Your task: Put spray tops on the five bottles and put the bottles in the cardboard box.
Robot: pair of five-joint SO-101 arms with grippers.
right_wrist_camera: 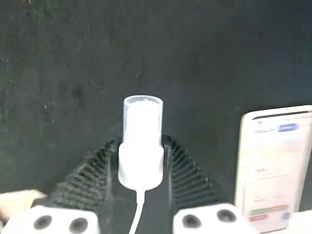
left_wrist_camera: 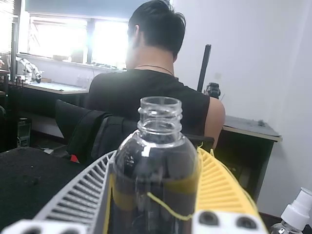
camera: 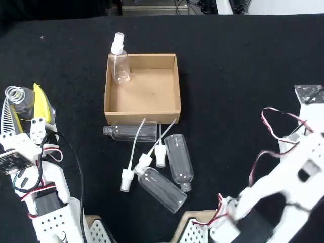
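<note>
My left gripper (camera: pixel 23 98) is at the table's left edge, shut on a clear bottle (left_wrist_camera: pixel 158 170) with an open neck, held upright between its white and yellow fingers. My right gripper (right_wrist_camera: pixel 141 161) is shut on a white spray top (right_wrist_camera: pixel 141 141), nozzle cap pointing away and dip tube trailing back. The right arm (camera: pixel 298 162) stands at the table's right side. The cardboard box (camera: pixel 174 83) sits mid-table. One bottle with a spray top (camera: pixel 119 61) stands in its far left corner. Three open bottles (camera: pixel 130 132) (camera: pixel 178 159) (camera: pixel 162 188) lie in front of the box.
Three loose spray tops (camera: pixel 127 177) (camera: pixel 160 153) (camera: pixel 144 162) with long tubes lie among the fallen bottles. A phone (right_wrist_camera: pixel 275 170) lies on the black cloth beside my right gripper. A capped bottle (left_wrist_camera: pixel 292 214) peeks in at the corner of the left wrist view.
</note>
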